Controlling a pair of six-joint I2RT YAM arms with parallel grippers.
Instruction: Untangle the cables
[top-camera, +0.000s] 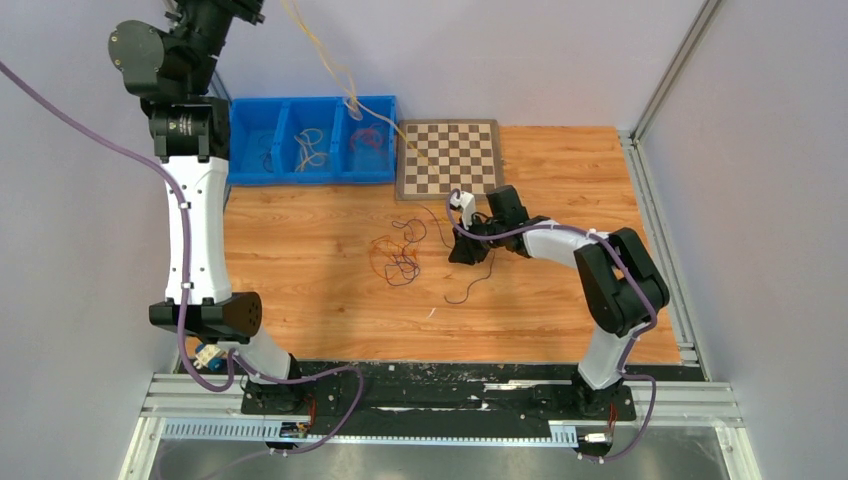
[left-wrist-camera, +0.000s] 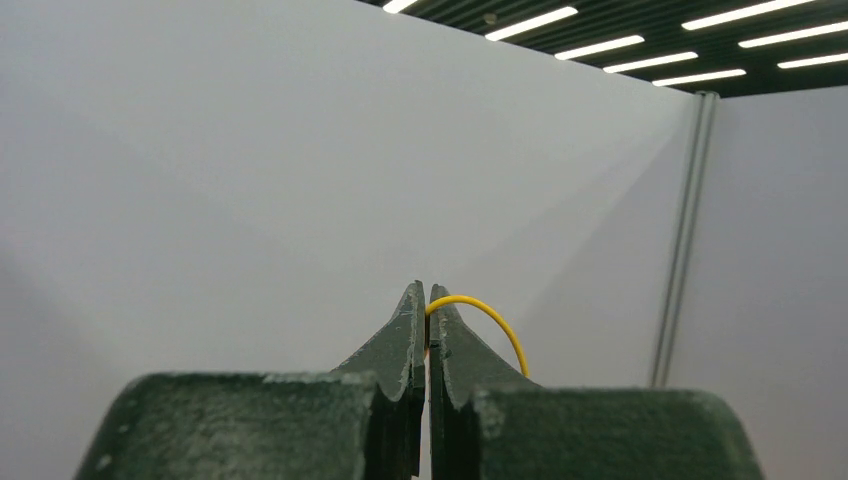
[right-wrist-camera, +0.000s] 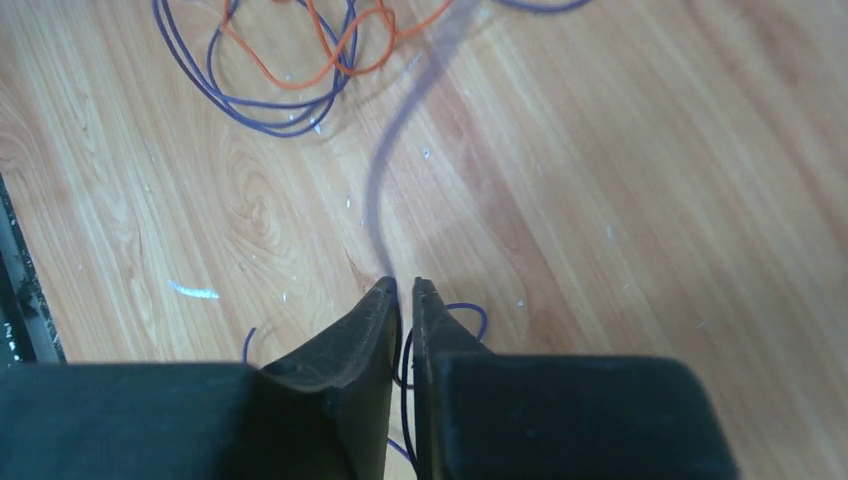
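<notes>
Partly done: blue plastic three-bay bin holds some loose wires, but a small orange and dark purple wire tangle is left on wooden surface. Left hand up high, pinching thin yellow wire; right hand low, pinching thin purple wire that leads towards the tangle

Pale grey walls, wood-grain tabletop, aluminium corner post, ceiling strip lights overhead.

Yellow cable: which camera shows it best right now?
Top external: the yellow cable runs from the top edge down across the blue bin onto the chessboard. Left wrist shows only a short loop of it pinched in the shut left gripper. Right wrist shows none, only the purple cable and orange cable.
</notes>
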